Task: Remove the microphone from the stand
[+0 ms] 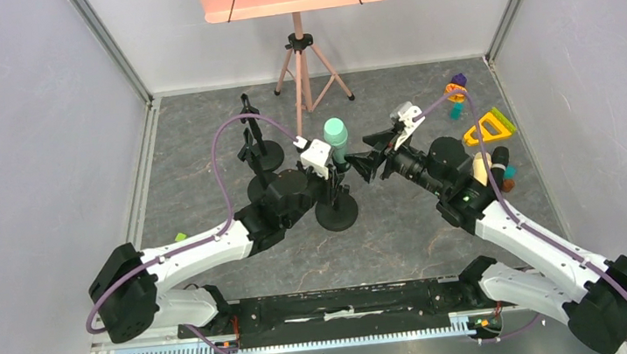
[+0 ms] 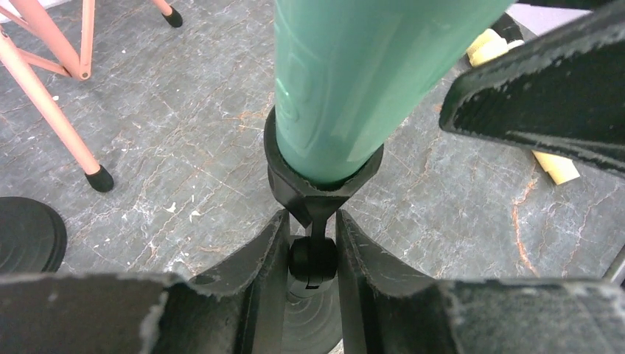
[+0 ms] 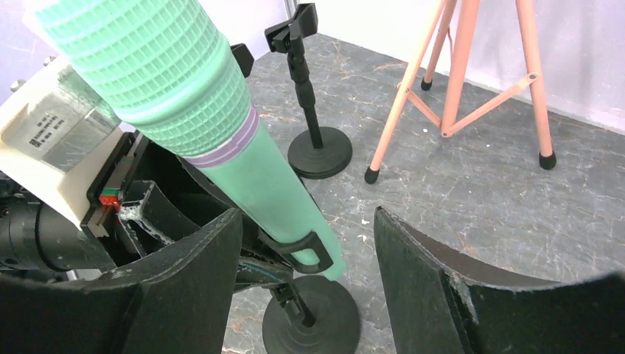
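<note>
Microphone sits slanted in the clip of the black stand, head up, not yet freed. Your right gripper holds its fingers wide, both still short of the teal handle just above the clip; neither clearly touches it. Your left gripper is narrow, with its fingers closed against the stand's swivel joint just below the clip. You are at the grasp step, I judge. Next, move the right fingers around the handle, close them and draw it along its own axis out of the clip, while the left steadies the stand. The white label on the left wrist housing beside the stand is too blurred to read, and the handle's embossed mark is illegible too.
</note>
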Tool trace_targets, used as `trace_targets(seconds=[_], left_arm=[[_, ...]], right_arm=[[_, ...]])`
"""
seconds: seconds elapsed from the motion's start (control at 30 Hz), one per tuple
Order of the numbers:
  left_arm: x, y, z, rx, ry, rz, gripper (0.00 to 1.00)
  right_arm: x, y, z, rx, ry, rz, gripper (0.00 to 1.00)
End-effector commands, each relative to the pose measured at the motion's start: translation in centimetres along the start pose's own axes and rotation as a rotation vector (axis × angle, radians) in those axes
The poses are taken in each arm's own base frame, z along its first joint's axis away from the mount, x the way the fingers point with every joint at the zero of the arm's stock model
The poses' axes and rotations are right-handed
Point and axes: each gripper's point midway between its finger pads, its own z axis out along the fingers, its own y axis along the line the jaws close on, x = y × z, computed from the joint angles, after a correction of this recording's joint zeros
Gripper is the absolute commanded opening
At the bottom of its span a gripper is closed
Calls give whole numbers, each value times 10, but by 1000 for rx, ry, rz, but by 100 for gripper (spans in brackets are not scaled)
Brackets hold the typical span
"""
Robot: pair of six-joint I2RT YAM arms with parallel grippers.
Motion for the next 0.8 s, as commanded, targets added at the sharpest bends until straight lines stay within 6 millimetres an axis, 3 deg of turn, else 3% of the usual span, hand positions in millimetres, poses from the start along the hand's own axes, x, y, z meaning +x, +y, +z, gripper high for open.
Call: trace_targets(seconds=[0.0, 0.1, 0.23, 0.33, 0.6, 0.77], left_arm=[[-28, -15, -7, 79, -88, -10, 34], [-28, -20, -10, 114, -88, 13, 36], [-23, -23, -9, 137, -66, 43, 58], [-17, -20, -8, 127, -42, 52, 61], [-11, -15, -11, 125, -5, 69, 62], [-6, -15, -10, 131, 18, 76, 51]], right_arm=[[-11, 6, 5, -38, -22, -5, 72], [-12, 12, 5, -70, -27, -7, 72], [-13, 18, 10, -116, -14, -55, 73], [-15, 15, 17, -116, -7, -82, 74], [-18, 20, 32, -171, -4, -151, 76], [-14, 19, 41, -179, 0, -186, 77]])
